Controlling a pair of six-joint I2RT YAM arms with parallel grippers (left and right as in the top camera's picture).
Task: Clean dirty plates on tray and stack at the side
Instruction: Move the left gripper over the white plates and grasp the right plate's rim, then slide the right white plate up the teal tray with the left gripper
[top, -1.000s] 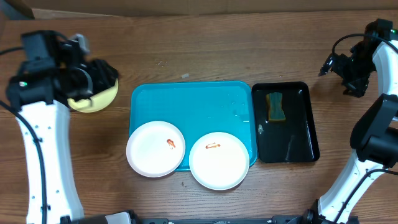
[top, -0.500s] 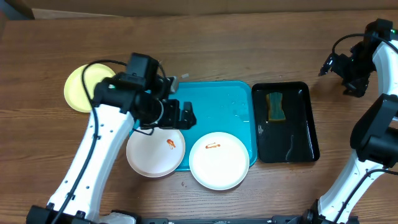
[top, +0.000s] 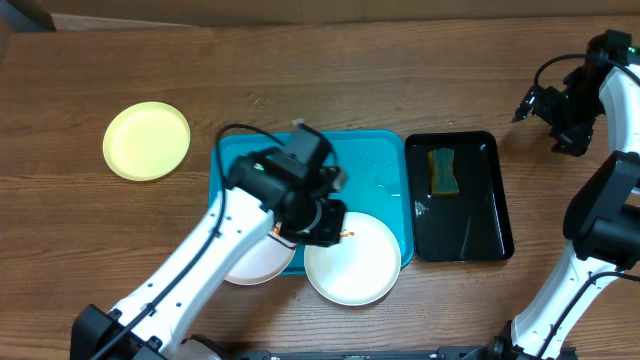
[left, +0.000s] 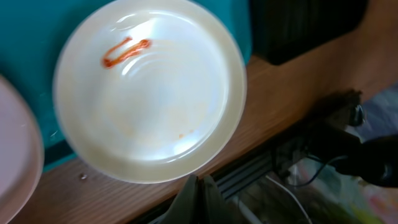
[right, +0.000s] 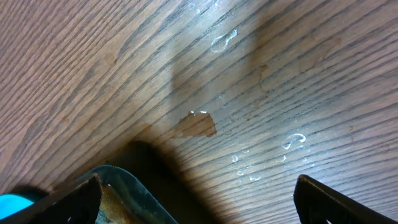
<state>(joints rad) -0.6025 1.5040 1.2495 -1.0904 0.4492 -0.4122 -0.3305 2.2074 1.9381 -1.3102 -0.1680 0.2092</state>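
Note:
The pale yellow-green plate (top: 147, 141) lies on the wood, left of the turquoise tray (top: 365, 160). Two white plates overhang the tray's front edge. The left one (top: 255, 268) is partly hidden by my left arm. The right one (top: 355, 262) fills the left wrist view (left: 155, 112) and has a red smear (left: 126, 51). My left gripper (top: 328, 225) hovers between them with its fingers (left: 200, 193) shut and empty. My right gripper (top: 570, 135) is open (right: 199, 199) over bare wet wood, far right.
A smaller black tray (top: 480, 225) sits right of the turquoise one and holds a yellow-green sponge (top: 443, 170). Its corner shows in the right wrist view (right: 134, 190). Water drops lie on the wood (right: 292, 142). The table's front edge is close in front of the white plates.
My left arm swung from the far left to over the tray. The yellow-green plate stays on the wood at the left. The right arm has not moved.

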